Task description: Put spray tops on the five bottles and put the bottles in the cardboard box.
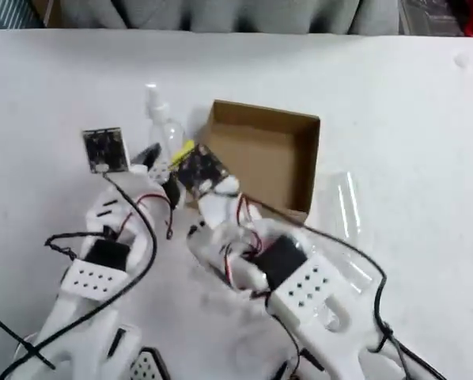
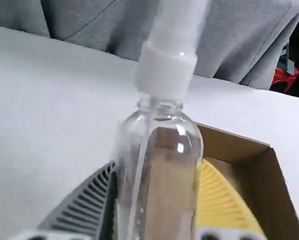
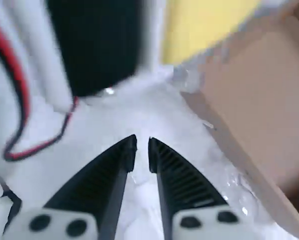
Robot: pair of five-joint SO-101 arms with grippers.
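A clear bottle (image 1: 165,131) with a white spray top (image 1: 152,96) stands upright just left of the open cardboard box (image 1: 264,117). My left gripper (image 2: 158,167) is shut on the bottle (image 2: 159,135), with a grey finger on one side and a yellow finger (image 2: 219,200) on the other. The spray top (image 2: 167,65) sits on the bottle's neck, and the box (image 2: 239,145) lies behind it. My right gripper (image 3: 142,145) is shut with nothing in it, low over the table beside the box wall (image 3: 249,100) and close to the left arm.
One clear bottle without a top (image 1: 343,202) lies on the table right of the box. Another (image 1: 351,273) lies partly under the right arm. Both wrists crowd the box's front left corner. A grey cushion (image 2: 89,25) runs behind the table.
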